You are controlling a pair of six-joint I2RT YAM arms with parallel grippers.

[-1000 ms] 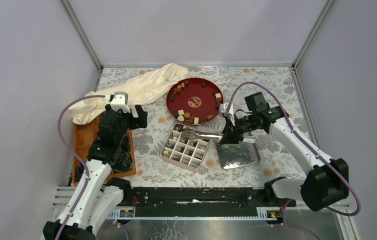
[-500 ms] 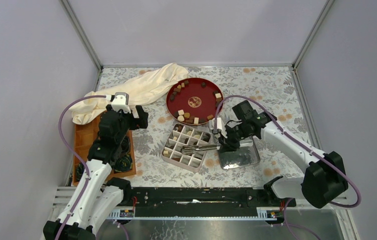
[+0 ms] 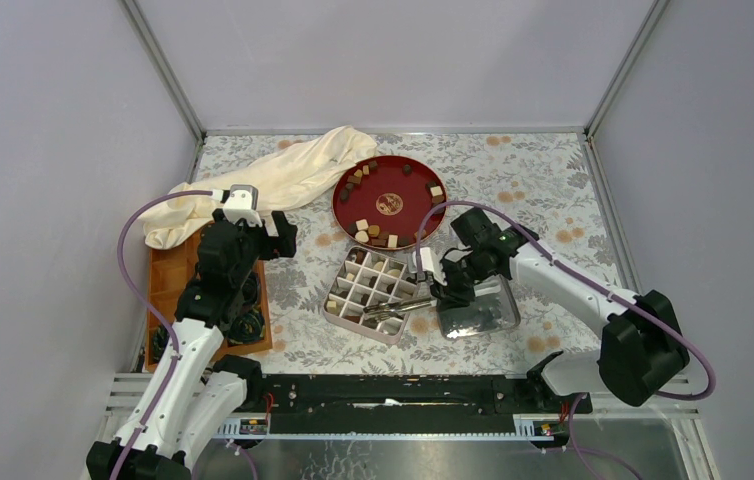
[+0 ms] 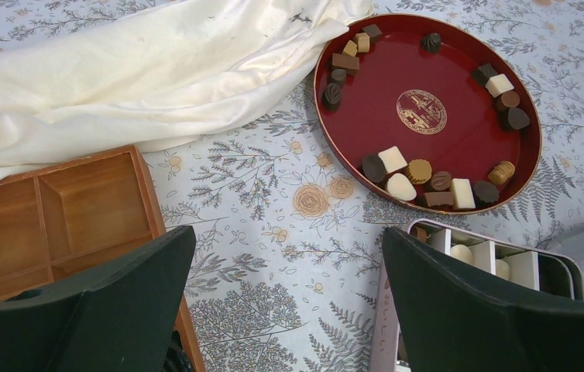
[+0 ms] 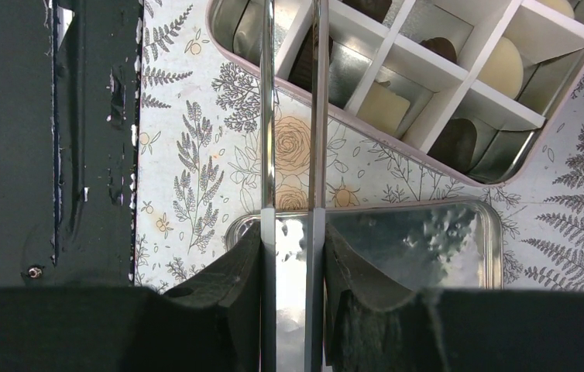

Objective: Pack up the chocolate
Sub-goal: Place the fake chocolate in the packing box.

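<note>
Several pieces of chocolate in dark, tan and cream lie round the rim of a red plate; the left wrist view shows them too. More sit in a white compartment box. My right gripper is shut on metal tongs, whose arms reach over the box's near corner. A dark piece shows between the arms; whether it is gripped I cannot tell, as the tips are out of frame. My left gripper hangs open above the cloth-patterned table, holding nothing.
A silver lid lies right of the box, under my right wrist. A cream cloth is bunched at the back left. A wooden tray with dark coiled items sits beneath the left arm.
My right arm has swung the tongs from the box's far side toward its near edge and drawn closer to the lid. The left arm has stayed still.
</note>
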